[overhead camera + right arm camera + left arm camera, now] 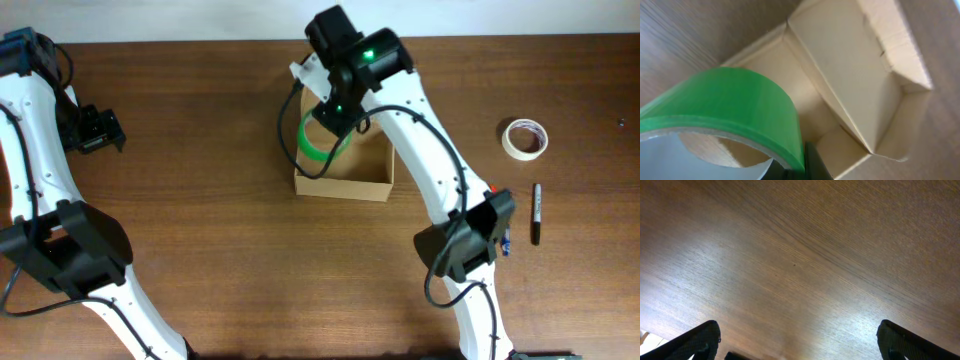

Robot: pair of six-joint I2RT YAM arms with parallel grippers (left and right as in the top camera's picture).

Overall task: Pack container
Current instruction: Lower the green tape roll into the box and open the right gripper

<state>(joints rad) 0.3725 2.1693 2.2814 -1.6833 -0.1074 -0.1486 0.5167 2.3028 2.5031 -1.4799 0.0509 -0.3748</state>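
The container (362, 185) is an open tan cardboard box in the middle of the table; its inside also shows in the right wrist view (850, 85). My right gripper (335, 118) is shut on a green tape roll (312, 143) and holds it over the box's left part. In the right wrist view the green roll (735, 105) fills the lower left, pinched at its wall by a dark finger (807, 167). My left gripper (100, 130) is open and empty at the far left, above bare wood (800, 280).
A white tape roll (525, 138) lies at the right. A black marker (536, 213) lies below it, and a small pen-like item (505, 240) sits partly under the right arm. The right arm crosses the box's right side.
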